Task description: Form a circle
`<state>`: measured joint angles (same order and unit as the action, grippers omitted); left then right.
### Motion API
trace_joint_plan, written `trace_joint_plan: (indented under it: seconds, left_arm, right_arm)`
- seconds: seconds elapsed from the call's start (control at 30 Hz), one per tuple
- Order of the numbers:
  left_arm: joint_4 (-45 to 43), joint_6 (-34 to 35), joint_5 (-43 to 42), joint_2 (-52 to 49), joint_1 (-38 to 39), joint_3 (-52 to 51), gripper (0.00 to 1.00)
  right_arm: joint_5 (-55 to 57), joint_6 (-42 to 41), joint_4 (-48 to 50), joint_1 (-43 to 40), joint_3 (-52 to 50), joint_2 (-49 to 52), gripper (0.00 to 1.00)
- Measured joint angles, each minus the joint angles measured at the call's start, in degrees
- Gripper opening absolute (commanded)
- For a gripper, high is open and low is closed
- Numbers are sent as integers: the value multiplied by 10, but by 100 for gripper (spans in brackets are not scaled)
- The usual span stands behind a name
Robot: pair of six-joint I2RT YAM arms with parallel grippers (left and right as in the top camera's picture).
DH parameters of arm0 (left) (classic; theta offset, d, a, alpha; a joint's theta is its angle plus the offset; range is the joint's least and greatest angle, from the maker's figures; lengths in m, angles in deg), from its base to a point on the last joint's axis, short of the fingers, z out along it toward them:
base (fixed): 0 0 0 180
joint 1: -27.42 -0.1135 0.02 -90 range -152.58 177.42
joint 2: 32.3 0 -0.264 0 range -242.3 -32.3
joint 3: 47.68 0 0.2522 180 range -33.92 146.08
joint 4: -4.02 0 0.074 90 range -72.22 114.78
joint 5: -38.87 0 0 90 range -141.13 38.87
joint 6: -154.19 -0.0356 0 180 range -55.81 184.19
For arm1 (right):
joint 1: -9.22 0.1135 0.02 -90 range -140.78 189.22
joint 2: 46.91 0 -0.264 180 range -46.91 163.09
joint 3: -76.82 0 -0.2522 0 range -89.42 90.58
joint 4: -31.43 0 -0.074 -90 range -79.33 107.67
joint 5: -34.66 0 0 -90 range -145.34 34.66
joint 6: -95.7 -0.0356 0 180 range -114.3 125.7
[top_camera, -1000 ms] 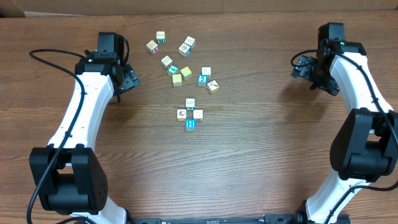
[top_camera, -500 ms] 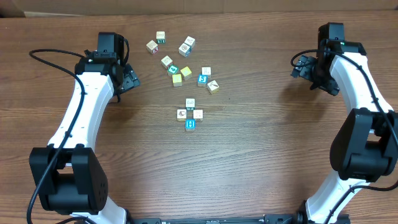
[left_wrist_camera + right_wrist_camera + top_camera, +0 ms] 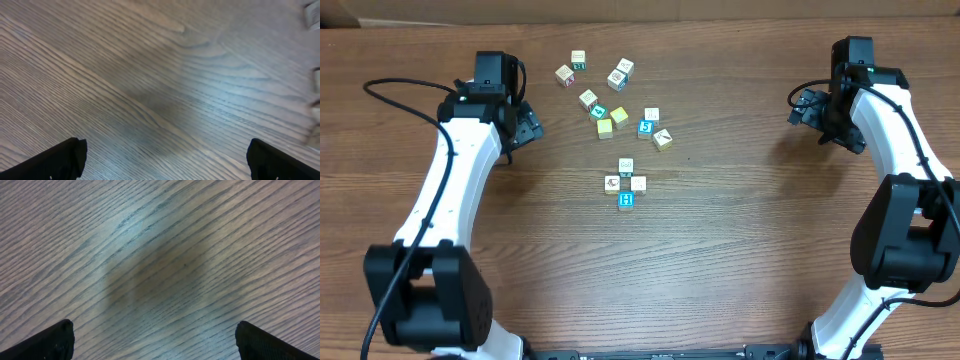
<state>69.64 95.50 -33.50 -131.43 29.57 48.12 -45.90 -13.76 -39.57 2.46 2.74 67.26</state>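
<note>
The circle [image 3: 626, 183] is a tiny cluster of small cubes at the table's middle: three whitish picture-faced ones and a blue cube [image 3: 626, 201] marked H at its near side. My left gripper [image 3: 527, 128] stands open at the upper left, well left of the cubes, over bare wood. In the left wrist view the left gripper [image 3: 165, 160] shows wide-apart fingertips [image 3: 60, 160] with nothing between them. My right gripper [image 3: 803, 108] is open at the upper right, far from the cubes. The right wrist view shows the right gripper [image 3: 155, 342] empty above wood grain.
A loose scatter of white, yellow and teal cubes [image 3: 612, 98] lies behind the circle, between the two arms. A few of these cubes [image 3: 314, 95] show blurred at the right edge of the left wrist view. A black cable [image 3: 395, 92] loops at the far left.
The left arm has shifted very slightly to the left. The cubes and the right arm have not moved.
</note>
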Motion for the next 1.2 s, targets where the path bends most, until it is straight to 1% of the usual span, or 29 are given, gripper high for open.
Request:
trace_joint_plan:
  seconds: [0.17,0.47,0.77,0.93,1.2]
  left_arm:
    - [-3,0,0,69,0,-48,99]
    - [2,0,0,214,0,-208,100]
    - [0,0,0,336,0,-289,99]
    - [1,0,0,376,0,-327,100]
    - [5,0,0,377,0,-340,100]
  right_arm:
    - [0,0,0,0,0,0,100]
    - [0,0,0,0,0,0,100]
    - [0,0,0,0,0,0,100]
    - [0,0,0,0,0,0,100]
    - [0,0,0,0,0,0,100]
